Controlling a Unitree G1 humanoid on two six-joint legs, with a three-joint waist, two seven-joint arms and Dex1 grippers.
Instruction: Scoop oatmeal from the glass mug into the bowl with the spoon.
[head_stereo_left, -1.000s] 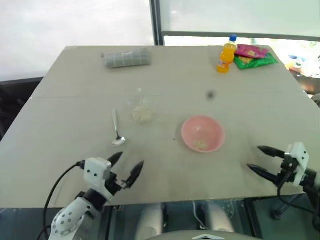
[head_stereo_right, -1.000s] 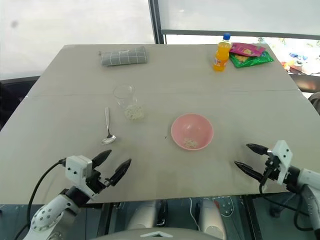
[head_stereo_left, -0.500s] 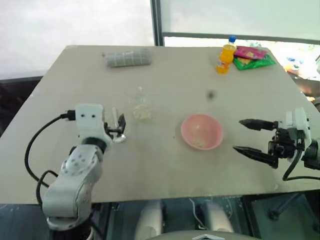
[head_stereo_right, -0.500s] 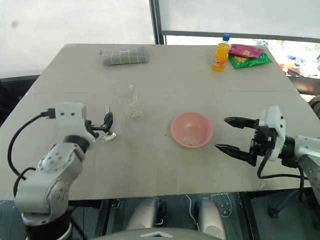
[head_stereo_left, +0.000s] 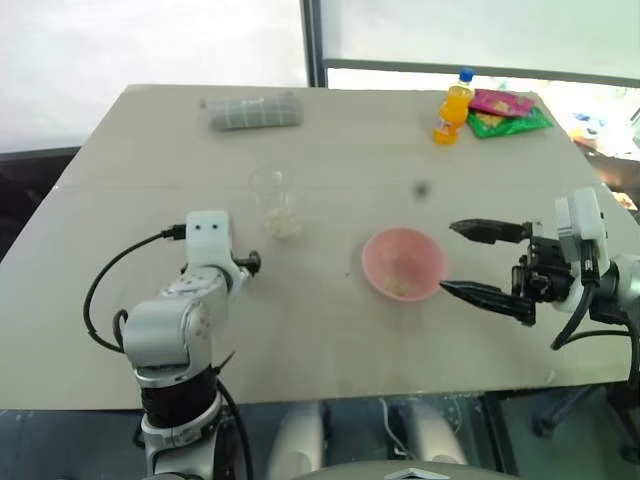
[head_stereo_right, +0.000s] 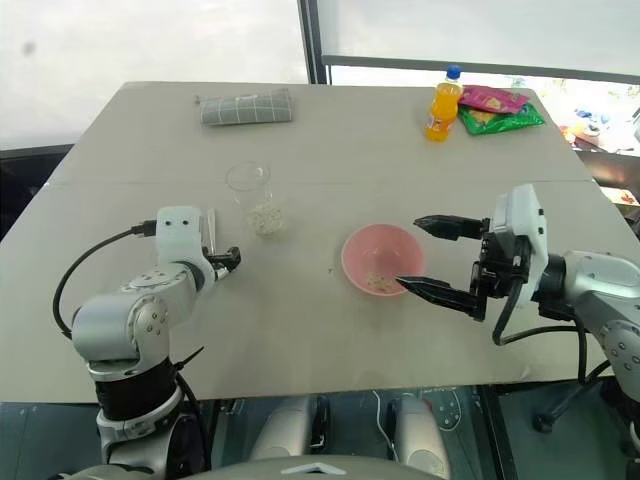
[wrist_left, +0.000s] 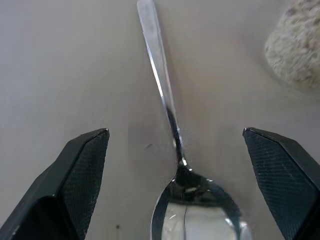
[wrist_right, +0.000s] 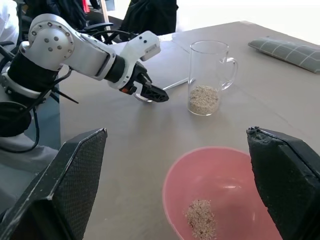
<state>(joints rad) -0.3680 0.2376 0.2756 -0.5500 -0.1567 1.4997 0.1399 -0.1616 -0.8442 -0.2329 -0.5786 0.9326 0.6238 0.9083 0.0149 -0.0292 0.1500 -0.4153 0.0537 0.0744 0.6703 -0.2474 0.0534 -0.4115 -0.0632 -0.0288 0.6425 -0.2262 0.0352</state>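
Fingers spread wide, the left gripper (wrist_left: 175, 165) hangs over the spoon (wrist_left: 167, 112), which lies flat on the table (head_stereo_left: 330, 150) beside the glass mug (head_stereo_right: 250, 195); a clean pickup calls for sinking low and pinching the thin handle just above the bowl-end. From the left wrist, the spoon's head sits between the two open fingers, its handle running away from them, untouched. The right gripper (head_stereo_left: 480, 262), also spread and empty, hovers just beside the pink bowl (head_stereo_left: 403, 265), where some oatmeal (wrist_right: 200, 222) already lies.
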